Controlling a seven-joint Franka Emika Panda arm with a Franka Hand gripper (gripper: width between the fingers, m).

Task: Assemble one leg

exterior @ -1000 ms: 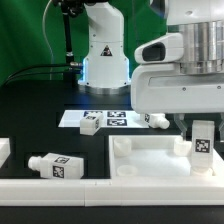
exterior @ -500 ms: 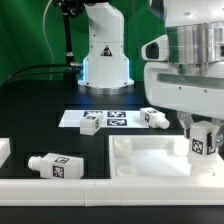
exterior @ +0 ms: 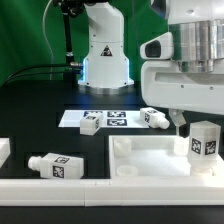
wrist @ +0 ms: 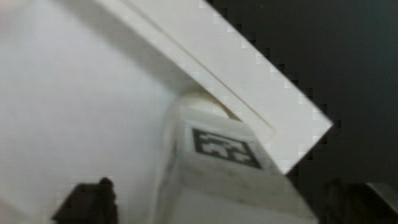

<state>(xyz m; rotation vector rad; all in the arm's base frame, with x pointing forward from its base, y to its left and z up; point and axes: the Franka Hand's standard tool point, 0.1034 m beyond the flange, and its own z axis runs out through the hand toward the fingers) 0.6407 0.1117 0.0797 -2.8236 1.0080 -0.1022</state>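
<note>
One leg [exterior: 204, 140], a chunky white peg with a square tag, stands upright in the corner socket of the flat white panel [exterior: 150, 158] at the exterior view's right. My gripper [exterior: 198, 119] hangs just above it with its jaws apart. In the wrist view the leg [wrist: 224, 150] rises from the panel [wrist: 89, 90], and the two dark fingertips [wrist: 89, 200] stand on either side of it with a gap on each side. My gripper [wrist: 228, 203] is open and straddles the leg's upper end.
Three more legs lie loose: one [exterior: 54, 166] in front at the left, one [exterior: 90, 123] on the marker board [exterior: 112, 117], one [exterior: 153, 117] at the board's right end. The robot base [exterior: 104, 55] stands behind. A white part [exterior: 4, 150] shows at the left edge.
The jaws have let go of the leg and the gripper has stayed at the same height. The leg stays upright in the panel's corner.
</note>
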